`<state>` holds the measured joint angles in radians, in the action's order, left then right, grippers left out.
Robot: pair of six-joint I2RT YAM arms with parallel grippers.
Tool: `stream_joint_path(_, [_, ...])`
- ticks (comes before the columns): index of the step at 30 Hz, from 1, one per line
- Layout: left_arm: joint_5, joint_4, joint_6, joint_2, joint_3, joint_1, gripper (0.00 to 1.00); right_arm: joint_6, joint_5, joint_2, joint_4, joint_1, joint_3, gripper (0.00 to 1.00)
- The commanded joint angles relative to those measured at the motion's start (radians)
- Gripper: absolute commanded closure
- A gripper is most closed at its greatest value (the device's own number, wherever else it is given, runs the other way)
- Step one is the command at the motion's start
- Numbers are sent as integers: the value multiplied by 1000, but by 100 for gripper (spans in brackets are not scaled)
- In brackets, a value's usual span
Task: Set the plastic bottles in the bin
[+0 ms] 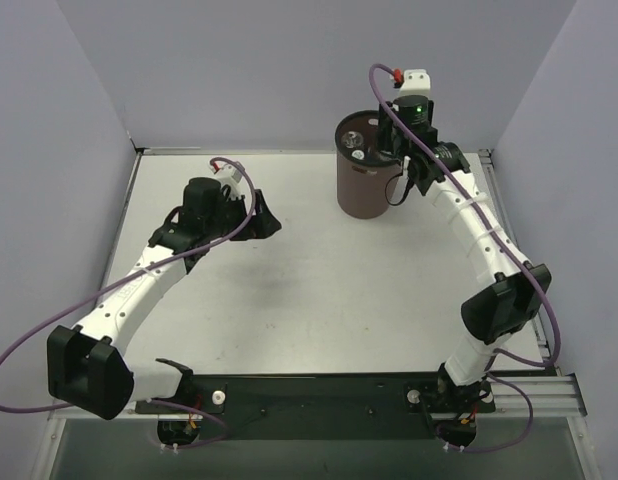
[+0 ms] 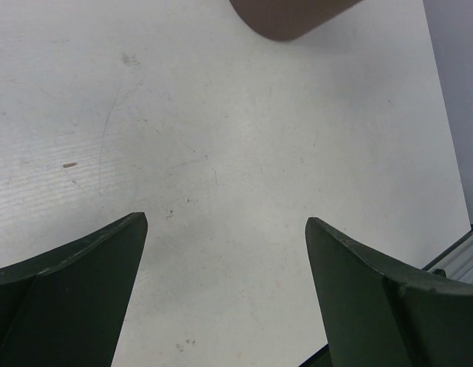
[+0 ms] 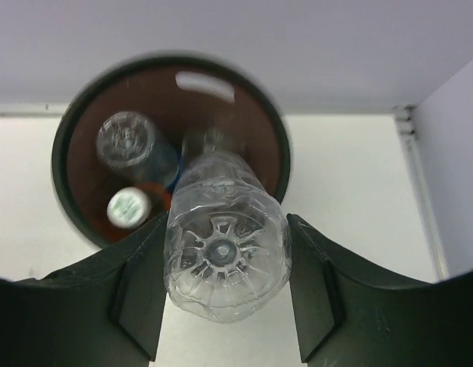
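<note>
My right gripper (image 3: 225, 222) is shut on the clear unlabelled bottle (image 3: 225, 252) and holds it neck-down over the dark brown bin (image 3: 62, 164). Inside the bin lie a clear bottle with a blue label (image 3: 133, 141) and an orange bottle with a white cap (image 3: 128, 208). I cannot make out a bottle with a white-red-blue label. In the top view the right gripper (image 1: 397, 165) hangs over the near right rim of the bin (image 1: 364, 195). My left gripper (image 1: 269, 225) is open and empty, high over the table, left of the bin; its jaws (image 2: 225, 222) frame bare table.
The bin's base (image 2: 290, 15) shows at the top of the left wrist view. Grey walls close in the white table (image 1: 319, 290) at the back and both sides. A metal rail (image 1: 534, 385) runs along the near right edge.
</note>
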<state>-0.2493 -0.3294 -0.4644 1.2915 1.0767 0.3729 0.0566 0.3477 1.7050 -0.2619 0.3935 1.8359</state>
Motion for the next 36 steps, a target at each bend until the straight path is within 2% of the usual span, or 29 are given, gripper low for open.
stream_joint_path(1, [-22,6,-14,-69,-23,-3,5,57,-65,101,-204,1,-52,64])
stream_joint_path(6, [-18,6,-10,-104,-52,-5,5,49,-68,65,-234,4,43,67])
stream_joint_path(9, [-15,6,-17,-123,-63,-5,4,48,-81,58,-264,5,132,65])
stream_joint_path(16, [-8,-10,-13,-150,-61,-6,5,77,-128,188,-517,2,451,67])
stream_joint_path(28, [-22,-11,-23,-132,-50,-9,4,38,-112,200,-524,-2,513,69])
stream_joint_path(36, [-33,-19,-17,-110,-28,-9,5,22,-62,409,-550,1,416,69])
